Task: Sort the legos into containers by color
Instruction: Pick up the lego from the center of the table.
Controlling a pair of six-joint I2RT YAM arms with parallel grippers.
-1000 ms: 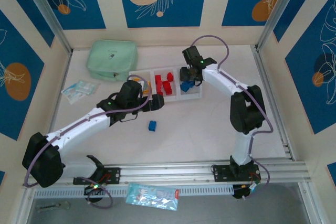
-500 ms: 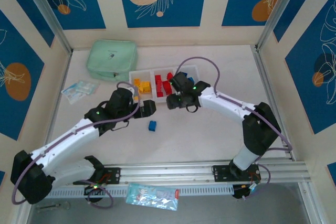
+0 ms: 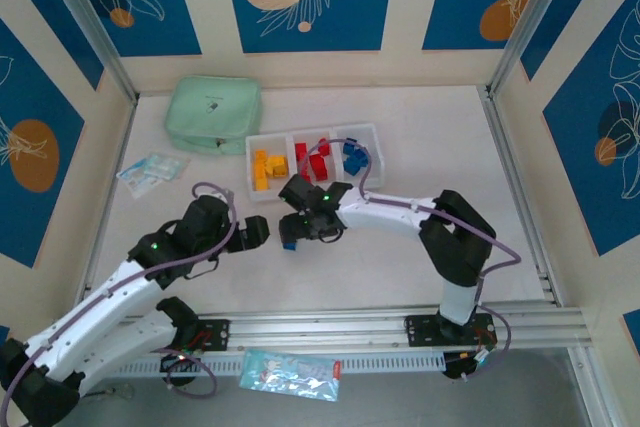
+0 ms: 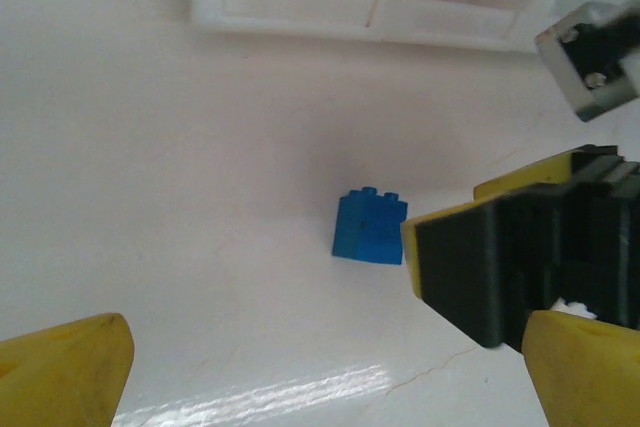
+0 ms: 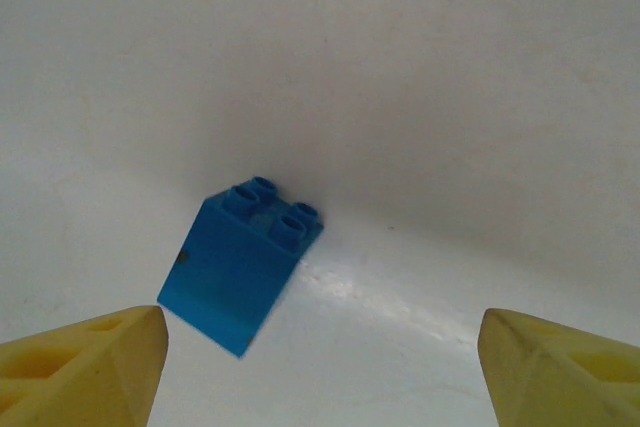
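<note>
White table (image 3: pixel 380 272), blue brick (image 5: pixel 240 262) stray near tray (image 4: pixel 300 5). Centre wide-open right gripper (image 5: pixel 320 347) over it, lower squarely, pinch flat sides.

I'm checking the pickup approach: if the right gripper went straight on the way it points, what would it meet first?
Most likely the loose blue lego on the table, lying just ahead of the open right gripper. Depth is unclear; the gripper may reach the table alongside it.
</note>
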